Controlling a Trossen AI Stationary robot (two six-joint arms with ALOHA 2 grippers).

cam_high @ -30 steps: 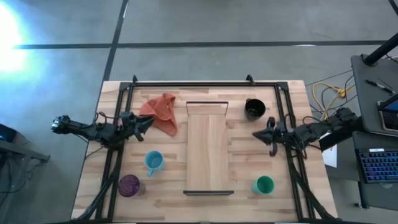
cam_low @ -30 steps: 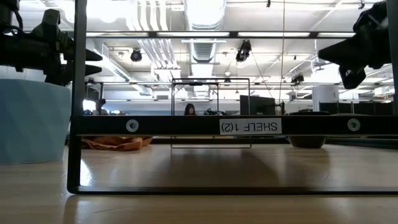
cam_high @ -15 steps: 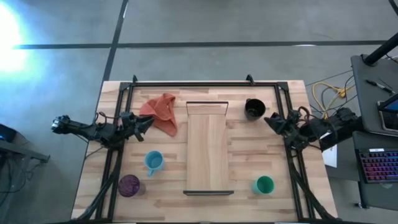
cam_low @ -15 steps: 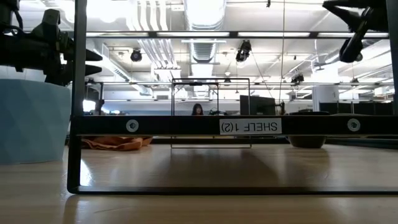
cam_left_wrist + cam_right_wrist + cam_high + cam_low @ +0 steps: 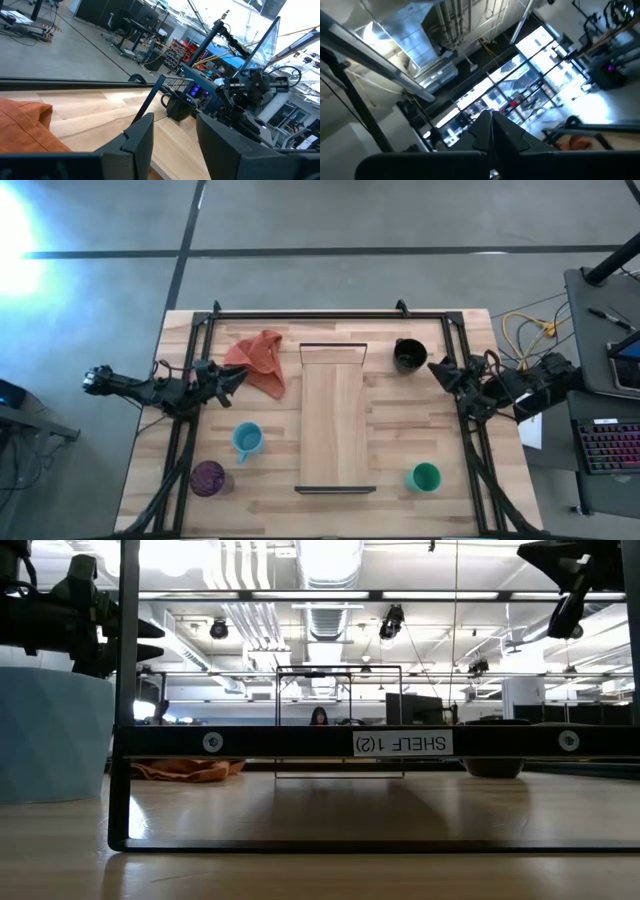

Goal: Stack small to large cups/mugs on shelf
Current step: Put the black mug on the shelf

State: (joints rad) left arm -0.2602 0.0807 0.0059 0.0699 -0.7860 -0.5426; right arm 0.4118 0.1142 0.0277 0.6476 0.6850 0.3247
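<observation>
The light wood shelf (image 5: 334, 420) lies in the table's middle, its dark end rail (image 5: 300, 741) close in the low view. The black cup (image 5: 409, 354) stands right of its far end and also shows in the left wrist view (image 5: 180, 106). The light blue cup (image 5: 247, 440) and the purple cup (image 5: 208, 477) stand left of the shelf, the green cup (image 5: 425, 477) at its near right. My left gripper (image 5: 236, 377) (image 5: 172, 137) is open and empty beside the orange cloth (image 5: 262, 360). My right gripper (image 5: 441, 370) (image 5: 491, 127) is shut and empty, raised near the black cup.
The orange cloth lies crumpled at the far left of the shelf. Dark frame rails (image 5: 455, 360) run along the table's left, right and far sides. Bare tabletop (image 5: 390, 420) lies between the shelf and the right rail.
My right gripper has drawn back toward the table's right and far edges, risen, and tipped its fingers upward, coming nearer the black cup. My left gripper and the cups have kept still.
</observation>
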